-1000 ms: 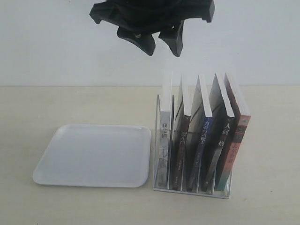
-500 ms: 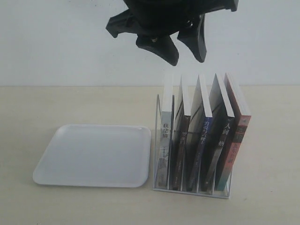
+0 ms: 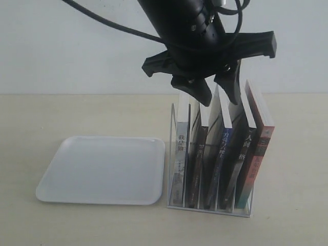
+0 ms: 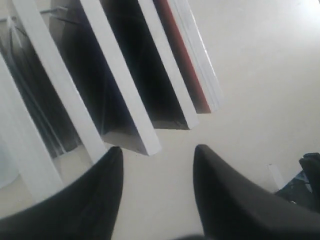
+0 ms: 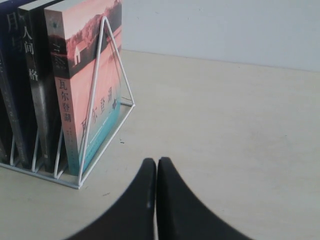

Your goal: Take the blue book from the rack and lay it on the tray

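Left tool (image 3: pixel 220 100) is pointed straight down from a black arm reaching in from above. Its fingers (image 4: pixel 107 175) are spread apart at the top edges of the middle books. The dark blue-spined paperback book (image 3: pixel 221 154) is seen leaning slightly in the third slot of the small white wire rack (image 3: pixel 210 209); contact cannot be told. The flat white square tray (image 3: pixel 102 169) is laid just beside the rack on the beige counter (image 3: pixel 292 169). Right tool (image 5: pixel 156 170) is held pressed together, over open counter past the rack's red-book end.
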Controlling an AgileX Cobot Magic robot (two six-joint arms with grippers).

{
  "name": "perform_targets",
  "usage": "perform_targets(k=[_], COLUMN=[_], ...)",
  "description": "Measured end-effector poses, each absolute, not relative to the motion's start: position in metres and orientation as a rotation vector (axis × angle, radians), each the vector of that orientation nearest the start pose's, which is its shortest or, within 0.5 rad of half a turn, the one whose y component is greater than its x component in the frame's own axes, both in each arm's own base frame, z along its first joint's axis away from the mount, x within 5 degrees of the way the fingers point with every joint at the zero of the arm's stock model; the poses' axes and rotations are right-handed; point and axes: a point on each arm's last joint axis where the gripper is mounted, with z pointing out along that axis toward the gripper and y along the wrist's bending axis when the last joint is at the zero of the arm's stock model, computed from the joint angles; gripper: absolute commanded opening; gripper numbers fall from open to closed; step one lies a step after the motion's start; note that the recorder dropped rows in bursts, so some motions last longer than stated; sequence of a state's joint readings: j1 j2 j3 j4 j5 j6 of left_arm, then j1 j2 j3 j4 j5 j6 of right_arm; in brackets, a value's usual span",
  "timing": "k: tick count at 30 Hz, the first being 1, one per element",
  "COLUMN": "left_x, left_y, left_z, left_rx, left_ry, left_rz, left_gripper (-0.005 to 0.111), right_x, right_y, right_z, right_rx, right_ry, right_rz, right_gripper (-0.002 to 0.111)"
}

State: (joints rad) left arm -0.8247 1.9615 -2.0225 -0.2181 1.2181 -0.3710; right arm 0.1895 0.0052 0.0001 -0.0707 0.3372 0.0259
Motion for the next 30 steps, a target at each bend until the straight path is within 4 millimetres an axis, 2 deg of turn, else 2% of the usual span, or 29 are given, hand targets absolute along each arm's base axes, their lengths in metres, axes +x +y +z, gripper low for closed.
perform_targets(k=[6, 13, 30], left_x=[0.285, 0.286, 0.299], left_y=[-0.324, -0.324, -0.337], left_z=[0.349, 0.347, 0.307], left_rx=[0.590, 0.577, 0.556], left_ry=[2.690, 2.694, 2.787], left_rz=[-0.550, -0.532, -0.467], left_gripper=[0.042, 0.042, 0.042], right_x=[0.053, 0.053, 0.053], right_y=[0.008, 0.008, 0.008], right_z=[0.183, 0.183, 0.183], right_rx=[-0.193, -0.193, -0.193], right_ry=[1.816, 1.816, 1.816], right_rz=[0.084, 0.084, 0.084], right_gripper=[0.000, 0.000, 0.000])
